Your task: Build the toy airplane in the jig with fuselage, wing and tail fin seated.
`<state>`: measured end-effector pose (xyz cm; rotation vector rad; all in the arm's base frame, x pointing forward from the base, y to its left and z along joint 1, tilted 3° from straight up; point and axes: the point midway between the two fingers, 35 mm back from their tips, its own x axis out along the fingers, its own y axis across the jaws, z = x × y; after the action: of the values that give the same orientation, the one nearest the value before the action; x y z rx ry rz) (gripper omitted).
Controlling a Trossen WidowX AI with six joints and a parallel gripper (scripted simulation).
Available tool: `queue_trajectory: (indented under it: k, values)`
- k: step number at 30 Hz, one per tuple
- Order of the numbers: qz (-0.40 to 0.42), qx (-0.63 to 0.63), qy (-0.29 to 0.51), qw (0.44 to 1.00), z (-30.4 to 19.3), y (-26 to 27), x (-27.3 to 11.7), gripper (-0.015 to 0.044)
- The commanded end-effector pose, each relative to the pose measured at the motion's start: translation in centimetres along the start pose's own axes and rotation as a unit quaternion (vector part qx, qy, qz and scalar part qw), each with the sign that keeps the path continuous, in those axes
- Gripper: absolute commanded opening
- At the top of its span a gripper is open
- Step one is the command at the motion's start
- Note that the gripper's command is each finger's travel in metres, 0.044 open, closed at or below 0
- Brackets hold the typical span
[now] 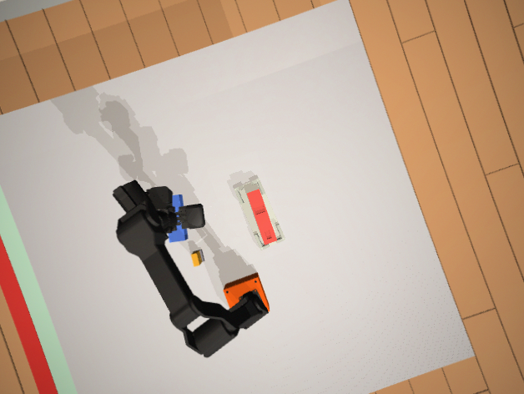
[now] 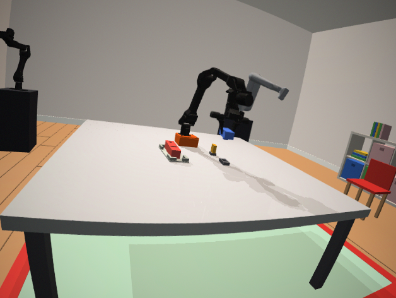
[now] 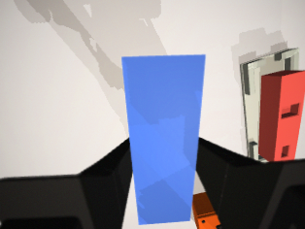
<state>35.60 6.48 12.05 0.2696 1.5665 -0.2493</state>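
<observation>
My gripper (image 1: 178,216) (image 3: 160,139) is shut on the blue wing (image 1: 178,234) (image 2: 227,134) (image 3: 162,102) and holds it raised above the table, left of the cradle in the top view. The wing's tab cannot be made out. The red fuselage (image 1: 264,223) (image 2: 173,149) (image 3: 271,116) lies lengthwise in the pale cradle (image 1: 249,214) (image 3: 252,109), with both top sockets open and empty. Whether it is fully down is hard to tell. The yellow tail fin (image 1: 196,258) (image 2: 214,148) stands upright in a small dark holder.
Another low dark holder (image 2: 224,161) lies on the table near the fin. The arm's orange base (image 1: 241,290) (image 2: 186,140) (image 3: 206,206) stands near the cradle and the fin. The fin is between the raised wing and the base in the top view.
</observation>
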Motion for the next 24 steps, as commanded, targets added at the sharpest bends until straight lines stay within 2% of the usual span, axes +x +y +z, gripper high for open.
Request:
queue_trajectory:
  k: [1, 24]
  values:
    - [-0.002, 0.041, 0.001, 0.999, 0.3, -1.5, 0.3, 0.0000]
    - [-0.007, 0.223, 0.002, 0.975, 1.3, -8.9, 1.5, 0.0000]
